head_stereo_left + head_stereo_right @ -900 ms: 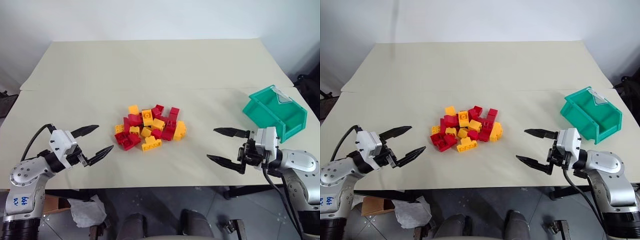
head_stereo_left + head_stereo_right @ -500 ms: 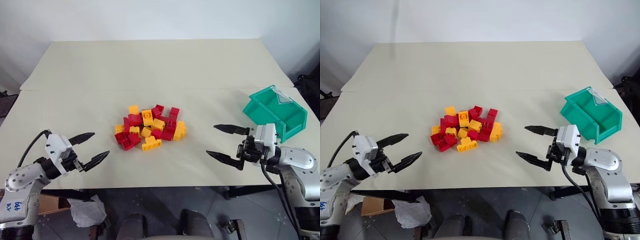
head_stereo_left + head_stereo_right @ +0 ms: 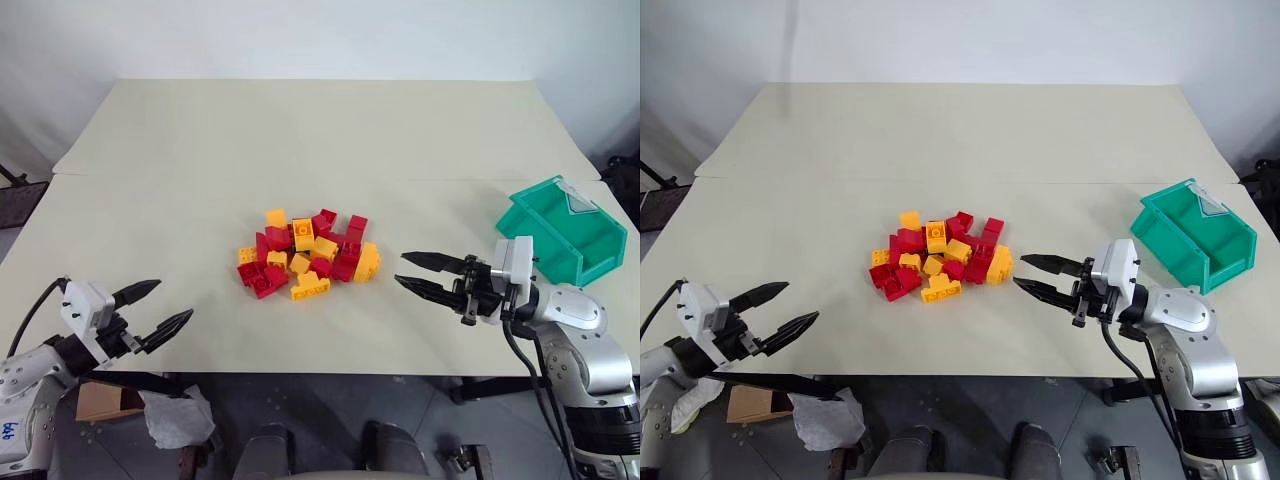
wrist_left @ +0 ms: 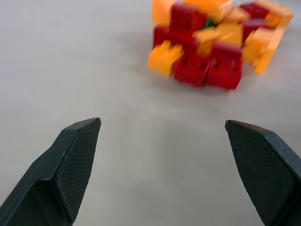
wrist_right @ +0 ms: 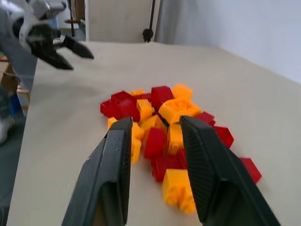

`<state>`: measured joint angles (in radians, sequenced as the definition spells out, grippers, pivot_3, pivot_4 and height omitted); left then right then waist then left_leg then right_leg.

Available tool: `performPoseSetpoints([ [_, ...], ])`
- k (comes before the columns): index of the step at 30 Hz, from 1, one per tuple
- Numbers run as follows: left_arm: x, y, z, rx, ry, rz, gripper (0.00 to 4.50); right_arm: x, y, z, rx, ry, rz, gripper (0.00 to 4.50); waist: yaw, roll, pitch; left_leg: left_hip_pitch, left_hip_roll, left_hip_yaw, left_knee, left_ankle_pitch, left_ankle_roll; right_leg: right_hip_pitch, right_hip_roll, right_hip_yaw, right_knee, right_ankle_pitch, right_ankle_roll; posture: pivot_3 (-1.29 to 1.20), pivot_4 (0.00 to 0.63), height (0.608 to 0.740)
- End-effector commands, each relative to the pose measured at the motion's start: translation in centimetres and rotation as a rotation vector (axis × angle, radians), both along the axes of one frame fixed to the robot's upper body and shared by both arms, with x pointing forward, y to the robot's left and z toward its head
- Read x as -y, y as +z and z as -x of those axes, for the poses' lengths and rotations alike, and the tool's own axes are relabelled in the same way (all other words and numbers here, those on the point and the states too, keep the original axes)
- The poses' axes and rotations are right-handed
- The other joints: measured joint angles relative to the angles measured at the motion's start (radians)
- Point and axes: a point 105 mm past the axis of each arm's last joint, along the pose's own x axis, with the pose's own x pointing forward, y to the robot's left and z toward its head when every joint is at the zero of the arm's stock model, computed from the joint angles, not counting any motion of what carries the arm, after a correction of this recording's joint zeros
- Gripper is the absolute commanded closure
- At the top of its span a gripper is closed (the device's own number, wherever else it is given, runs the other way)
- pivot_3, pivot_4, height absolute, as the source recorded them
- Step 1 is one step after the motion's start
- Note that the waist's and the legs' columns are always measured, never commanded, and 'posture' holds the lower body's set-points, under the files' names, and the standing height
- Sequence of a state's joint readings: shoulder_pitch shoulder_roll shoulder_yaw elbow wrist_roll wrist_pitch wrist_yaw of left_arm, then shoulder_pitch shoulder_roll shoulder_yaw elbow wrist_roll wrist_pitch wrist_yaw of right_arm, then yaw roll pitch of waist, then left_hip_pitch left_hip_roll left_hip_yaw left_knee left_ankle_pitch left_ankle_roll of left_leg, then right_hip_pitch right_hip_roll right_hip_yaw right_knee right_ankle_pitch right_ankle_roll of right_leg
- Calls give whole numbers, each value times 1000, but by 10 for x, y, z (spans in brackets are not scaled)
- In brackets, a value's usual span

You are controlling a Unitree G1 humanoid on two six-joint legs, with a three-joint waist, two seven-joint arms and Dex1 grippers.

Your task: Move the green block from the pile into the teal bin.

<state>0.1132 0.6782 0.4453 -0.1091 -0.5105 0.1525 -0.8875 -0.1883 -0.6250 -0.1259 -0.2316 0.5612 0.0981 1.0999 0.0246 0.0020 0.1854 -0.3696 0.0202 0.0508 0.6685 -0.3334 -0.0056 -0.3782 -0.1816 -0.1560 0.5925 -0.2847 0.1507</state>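
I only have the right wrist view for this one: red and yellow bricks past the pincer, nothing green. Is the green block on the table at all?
Observer: Yes. The left wrist view catches a sliver of the green block, tucked among red and yellow bricks of the pile.
Operator: Where is the teal bin?
Observer: The teal bin sits at the right edge of the table, to the right of the right pincer, which points at the pile.
Operator: Is the left pincer anywhere near the bricks?
Observer: No. The left pincer hangs at the table's near left edge, jaws wide, well apart from the pile.
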Motion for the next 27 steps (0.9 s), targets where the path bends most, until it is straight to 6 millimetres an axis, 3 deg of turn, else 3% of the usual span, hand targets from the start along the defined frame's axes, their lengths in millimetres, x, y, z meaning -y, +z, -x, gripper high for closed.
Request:
performPoseSetpoints([
  [1,13,11,0,44,-61,4,392,10,4,7,-40,-2,-2,2483,-2,0,0,0,0,0,0,0,0,0,0,0,0,0,0,0,150,740],
  [3,18,10,1,43,-92,9,878,13,-1,14,-60,19,39,2047,-2,0,0,0,0,0,-1,0,0,0,0,0,0,0,0,0,150,740],
  [9,35,17,1,66,-166,10,2844,23,-4,22,-96,5,76,11,-3,0,0,1,0,1,0,0,0,0,0,0,0,0,0,0,150,740],
  [11,43,23,0,77,-194,20,3475,27,-3,23,-85,-13,81,0,-1,0,0,0,0,1,0,0,0,0,0,0,0,0,0,0,150,740],
  [14,69,31,0,77,-315,0,4441,34,2,25,-58,-55,73,0,6,0,0,0,0,0,1,0,0,1,0,0,-1,0,0,0,150,740],
  [17,101,19,13,-93,-511,-80,4479,40,6,25,-35,-102,63,0,2,0,0,0,0,0,1,0,0,1,0,0,-1,0,0,0,150,740],
  [19,114,20,11,-55,-562,-138,4479,42,7,26,-38,-118,59,0,1,1,0,0,0,1,0,0,0,1,0,1,-1,0,0,0,150,740],
  [24,151,19,-36,-5,-595,-135,4479,40,4,32,-27,-159,71,0,9,1,-1,0,0,1,4,0,0,1,1,0,0,0,0,0,150,740],
  [27,165,18,-78,-54,-525,-69,4479,35,7,34,-3,-184,42,0,7,0,0,-1,-1,1,6,0,1,2,0,1,0,0,0,0,150,740],
])
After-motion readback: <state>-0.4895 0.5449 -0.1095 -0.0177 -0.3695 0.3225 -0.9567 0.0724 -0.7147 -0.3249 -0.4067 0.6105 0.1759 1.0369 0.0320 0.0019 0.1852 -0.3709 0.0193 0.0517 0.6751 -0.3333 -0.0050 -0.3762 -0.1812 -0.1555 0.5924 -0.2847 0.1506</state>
